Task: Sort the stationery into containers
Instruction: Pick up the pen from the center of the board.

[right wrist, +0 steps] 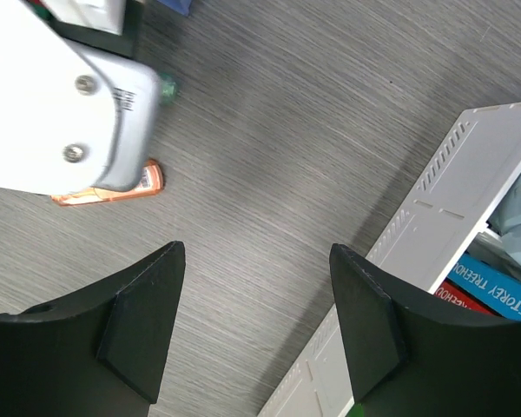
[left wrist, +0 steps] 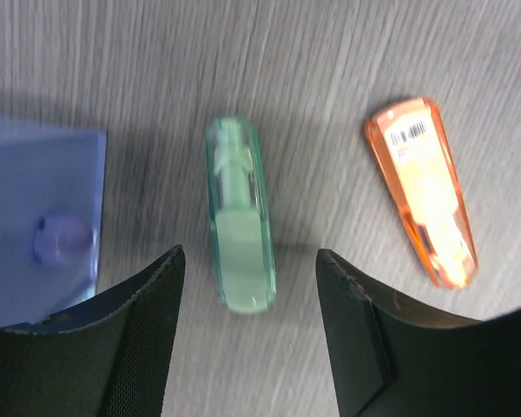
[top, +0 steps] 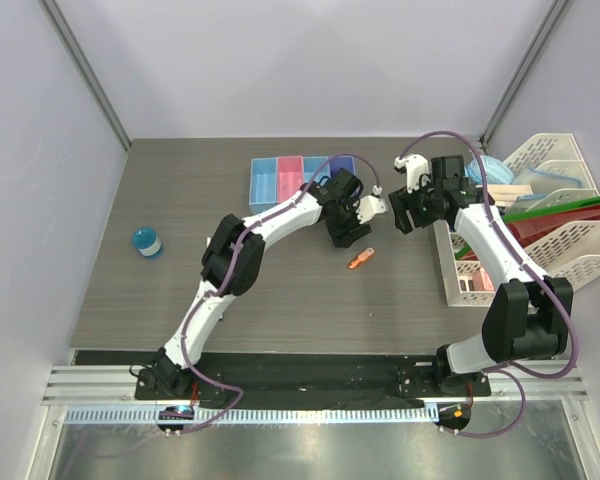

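Observation:
A translucent green piece [left wrist: 240, 213] lies flat on the table, its near end between the fingertips of my open left gripper [left wrist: 250, 261], touching neither finger. To its right lies an orange piece [left wrist: 422, 189] with a barcode label, also seen just below the left gripper [top: 348, 237] as the orange piece [top: 361, 259]. The containers [top: 290, 180], a joined row of blue, pink, light blue and purple bins, stand at the back; the purple bin's corner [left wrist: 39, 217] is left of the fingers. A round blue disc [top: 147, 241] sits far left. My right gripper [top: 405, 215] hovers open over bare table [right wrist: 257, 252].
White mesh racks [top: 560, 240] with books and folders fill the right side; one rack's wall [right wrist: 451, 226] is close to the right gripper's right finger. The left arm's white wrist [right wrist: 61, 113] shows in the right wrist view, close above the orange piece [right wrist: 113, 191].

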`<control>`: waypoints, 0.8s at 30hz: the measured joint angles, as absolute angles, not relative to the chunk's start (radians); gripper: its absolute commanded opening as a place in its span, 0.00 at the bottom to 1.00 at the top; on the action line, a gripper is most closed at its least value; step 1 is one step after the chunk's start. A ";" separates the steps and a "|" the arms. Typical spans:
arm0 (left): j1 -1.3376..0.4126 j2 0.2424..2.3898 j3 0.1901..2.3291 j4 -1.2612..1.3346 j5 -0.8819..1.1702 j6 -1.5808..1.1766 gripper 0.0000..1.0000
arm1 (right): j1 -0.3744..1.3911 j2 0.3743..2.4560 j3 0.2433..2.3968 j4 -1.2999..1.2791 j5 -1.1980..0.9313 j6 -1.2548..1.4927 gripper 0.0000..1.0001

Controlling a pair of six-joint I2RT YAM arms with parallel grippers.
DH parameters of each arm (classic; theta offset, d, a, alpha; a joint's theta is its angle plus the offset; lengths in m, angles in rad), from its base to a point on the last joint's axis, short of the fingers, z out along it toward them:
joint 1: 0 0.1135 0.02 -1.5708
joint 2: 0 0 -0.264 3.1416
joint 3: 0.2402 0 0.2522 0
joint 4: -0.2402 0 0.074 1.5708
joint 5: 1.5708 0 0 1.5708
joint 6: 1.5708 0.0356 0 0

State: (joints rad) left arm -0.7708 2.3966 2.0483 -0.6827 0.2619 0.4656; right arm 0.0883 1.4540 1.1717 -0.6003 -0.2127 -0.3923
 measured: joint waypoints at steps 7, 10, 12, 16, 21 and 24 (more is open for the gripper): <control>-0.773 2.445 2.115 -0.710 0.283 0.508 0.51 | 0.088 1.454 1.164 -0.611 -0.213 -0.409 0.73; -0.774 2.445 2.115 -0.721 0.292 0.519 0.09 | 0.088 1.454 1.163 -0.617 -0.214 -0.417 0.73; -0.775 2.446 2.117 -0.733 0.298 0.532 0.00 | 0.088 1.454 1.163 -0.624 -0.221 -0.428 0.73; -0.777 2.446 2.117 -0.741 0.299 0.536 0.00 | 0.088 1.454 1.163 -0.649 -0.234 -0.487 0.76; -0.776 2.410 2.052 -0.705 0.300 0.519 0.00 | 0.088 1.450 1.163 -0.698 -0.243 -0.617 0.77; -0.765 2.362 1.980 -0.712 0.309 0.477 0.00 | 0.088 1.427 1.155 -0.732 -0.253 -0.724 0.77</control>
State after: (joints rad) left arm -0.7650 2.3623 1.9800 -0.7116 0.3088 0.4767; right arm 0.0883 1.4273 1.1549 -0.7319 -0.2535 -0.7242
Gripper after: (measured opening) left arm 0.152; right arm 0.772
